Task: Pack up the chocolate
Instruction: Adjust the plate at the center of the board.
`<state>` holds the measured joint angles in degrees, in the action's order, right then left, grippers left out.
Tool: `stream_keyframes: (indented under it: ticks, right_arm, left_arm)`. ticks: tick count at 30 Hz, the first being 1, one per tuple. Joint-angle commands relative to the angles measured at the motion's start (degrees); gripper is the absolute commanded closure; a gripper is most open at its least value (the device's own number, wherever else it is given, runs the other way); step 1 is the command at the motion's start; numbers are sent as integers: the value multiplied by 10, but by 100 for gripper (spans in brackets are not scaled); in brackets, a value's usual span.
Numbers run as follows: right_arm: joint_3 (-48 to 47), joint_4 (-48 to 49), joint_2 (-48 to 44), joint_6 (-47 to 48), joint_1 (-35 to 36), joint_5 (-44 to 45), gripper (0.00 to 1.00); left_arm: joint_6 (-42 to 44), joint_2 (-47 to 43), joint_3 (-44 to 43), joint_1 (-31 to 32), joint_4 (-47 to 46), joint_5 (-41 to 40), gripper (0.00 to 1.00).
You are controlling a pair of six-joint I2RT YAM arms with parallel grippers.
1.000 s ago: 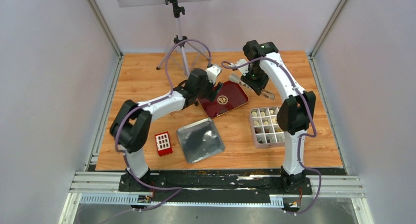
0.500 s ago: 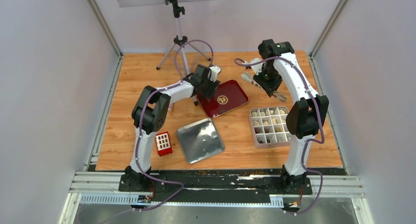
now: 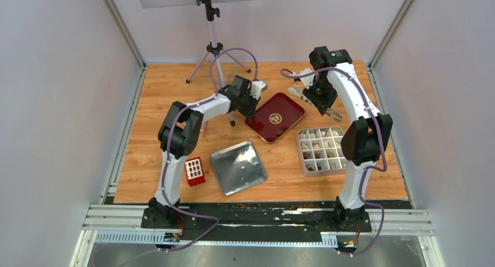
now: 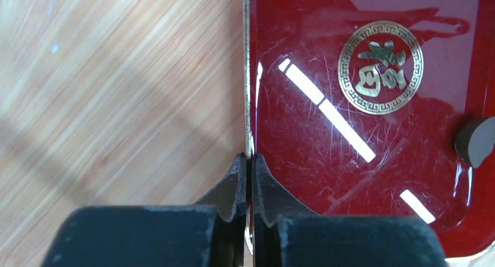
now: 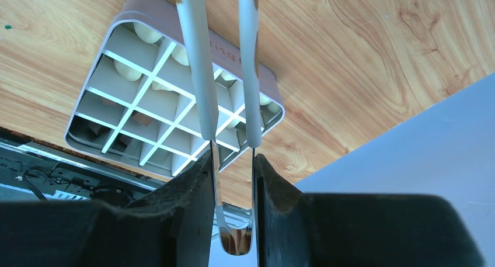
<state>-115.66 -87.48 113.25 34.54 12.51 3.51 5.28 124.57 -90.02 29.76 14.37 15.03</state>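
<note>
wooden table [image 3: 163,97]: left claw [image 4: 247,159] pinches red tray [image 4: 362,132] edge.

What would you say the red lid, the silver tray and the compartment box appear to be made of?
The red lid looks like lacquered tin: glossy, sharp reflections, fine scratches, a bright metal edge. The silver tray seems bare metal, with a dull mirror sheen. The compartment box is probably matte plastic, with thin white dividers.

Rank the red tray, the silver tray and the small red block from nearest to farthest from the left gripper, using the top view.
1. red tray: its left edge is pinched in the left gripper.
2. silver tray: mid-table, nearer the arm bases.
3. red block: left of the silver tray.
</note>
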Motion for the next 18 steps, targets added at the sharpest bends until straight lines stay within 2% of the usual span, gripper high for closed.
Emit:
stream_keyframes:
  ticks: [1,4,8,11,15,18]
  right_arm:
    - [-27,6,-15,-10,0,-1,86]
    - [-28,6,-13,-10,0,0,86]
    - [-22,5,-15,-8,0,-2,86]
    - [-21,6,-15,-7,0,-5,86]
    - [-37,5,1,-6,0,-4,86]
    - [-47,3,9,-5,0,-3,86]
  left_arm:
    - [-5,34,-52,30,15,12,100]
    - [28,22,-57,22,38,-2,100]
    - [67,-18,-27,-25,92,1,100]
    - [65,-22,-4,-45,78,10,100]
    - [71,39,-122,30,123,35,100]
    - [65,60,-151,58,131,47,100]
